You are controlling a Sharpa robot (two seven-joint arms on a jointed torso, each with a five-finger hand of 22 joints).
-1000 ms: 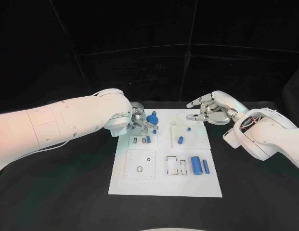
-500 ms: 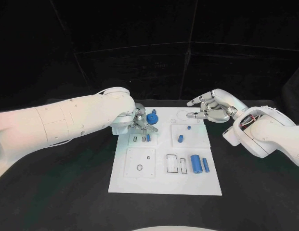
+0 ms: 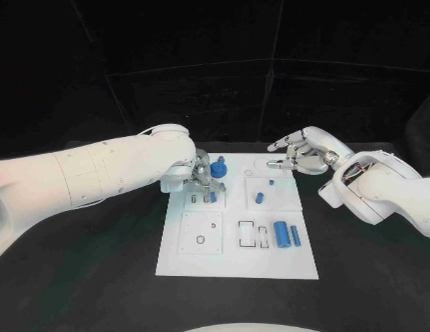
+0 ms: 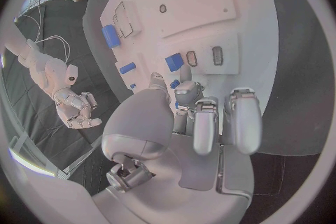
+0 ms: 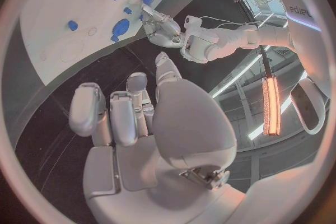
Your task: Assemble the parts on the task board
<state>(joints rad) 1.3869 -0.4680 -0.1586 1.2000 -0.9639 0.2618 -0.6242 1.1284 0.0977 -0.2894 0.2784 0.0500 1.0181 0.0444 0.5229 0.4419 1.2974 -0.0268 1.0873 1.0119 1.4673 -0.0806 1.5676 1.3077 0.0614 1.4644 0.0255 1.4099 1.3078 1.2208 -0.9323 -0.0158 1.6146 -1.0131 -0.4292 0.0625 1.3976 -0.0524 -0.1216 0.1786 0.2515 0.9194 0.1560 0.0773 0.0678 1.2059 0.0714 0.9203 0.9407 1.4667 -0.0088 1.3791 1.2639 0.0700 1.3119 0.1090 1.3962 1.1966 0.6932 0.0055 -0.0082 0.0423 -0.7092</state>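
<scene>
The white rectangular task board (image 3: 237, 266) lies in the middle of the black desk (image 3: 85, 277). The desk's near half, on both sides of the board, lies bare, so there is room to come in from there. The board's near strip is bare too. Farther back, the left robot hand (image 3: 201, 181) sits low over the board's far-left corner, crowding the small blue parts (image 3: 218, 169) there. The right robot hand (image 3: 300, 155) hangs over the far-right edge, fingers curled in. Between them a gap stays over a small blue peg (image 3: 260, 200). Two blue cylinders (image 3: 287, 236) lie side by side at the board's right.
</scene>
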